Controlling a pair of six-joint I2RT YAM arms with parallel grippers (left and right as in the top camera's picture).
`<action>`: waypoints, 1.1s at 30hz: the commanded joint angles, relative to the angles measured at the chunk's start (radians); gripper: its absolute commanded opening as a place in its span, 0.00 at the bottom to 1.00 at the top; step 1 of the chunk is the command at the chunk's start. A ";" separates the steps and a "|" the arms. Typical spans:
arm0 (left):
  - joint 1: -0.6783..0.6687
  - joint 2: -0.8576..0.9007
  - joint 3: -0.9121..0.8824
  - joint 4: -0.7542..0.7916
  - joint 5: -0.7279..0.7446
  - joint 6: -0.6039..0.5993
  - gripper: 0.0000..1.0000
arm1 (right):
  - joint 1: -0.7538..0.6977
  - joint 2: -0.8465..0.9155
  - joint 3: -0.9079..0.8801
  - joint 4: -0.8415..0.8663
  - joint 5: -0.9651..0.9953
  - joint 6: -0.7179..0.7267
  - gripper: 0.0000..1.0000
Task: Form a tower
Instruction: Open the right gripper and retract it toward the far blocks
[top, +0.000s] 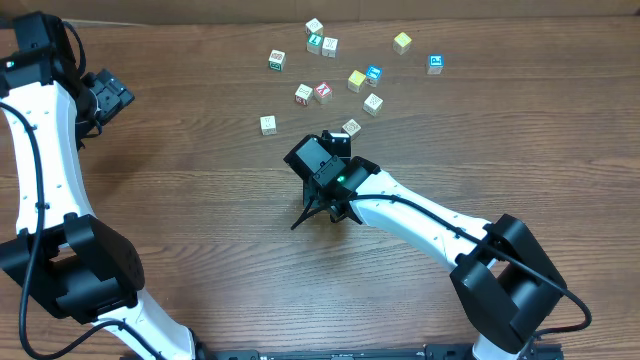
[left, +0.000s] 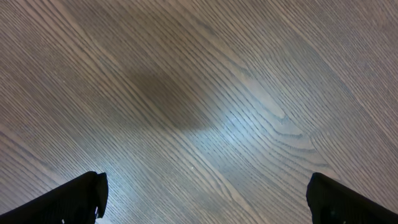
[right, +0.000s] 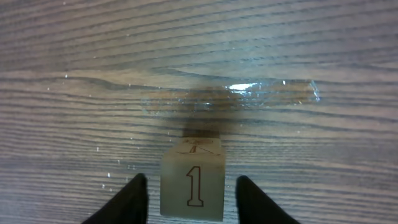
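Observation:
A small tower shows in the right wrist view. In the right wrist view a pale wooden cube (right: 193, 186) with an outlined "1" on its near face tops the small stack. My right gripper (right: 193, 194) is open around it, one black finger (right: 132, 200) on each side with a narrow gap to the cube. In the overhead view that gripper (top: 325, 203) sits at mid-table and hides the cube. My left gripper (top: 110, 97) is at the far left, wide open over bare wood (left: 205, 193), with nothing between its fingers.
Several loose letter cubes lie scattered at the back centre, among them a pale one (top: 268, 124), a yellow one (top: 402, 41), a blue one (top: 435, 63) and one (top: 351, 127) just behind the right gripper. A shiny smear (right: 249, 93) marks the wood beyond the cube.

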 joint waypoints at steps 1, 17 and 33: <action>-0.003 -0.002 0.001 0.001 -0.005 0.005 0.99 | 0.003 -0.001 -0.009 0.008 0.010 0.003 0.55; -0.003 -0.002 0.001 0.001 -0.005 0.005 1.00 | -0.132 -0.001 0.476 -0.347 -0.053 -0.196 0.72; -0.003 -0.002 0.000 0.001 -0.005 0.005 1.00 | -0.412 -0.001 0.616 -0.483 -0.247 -0.282 0.86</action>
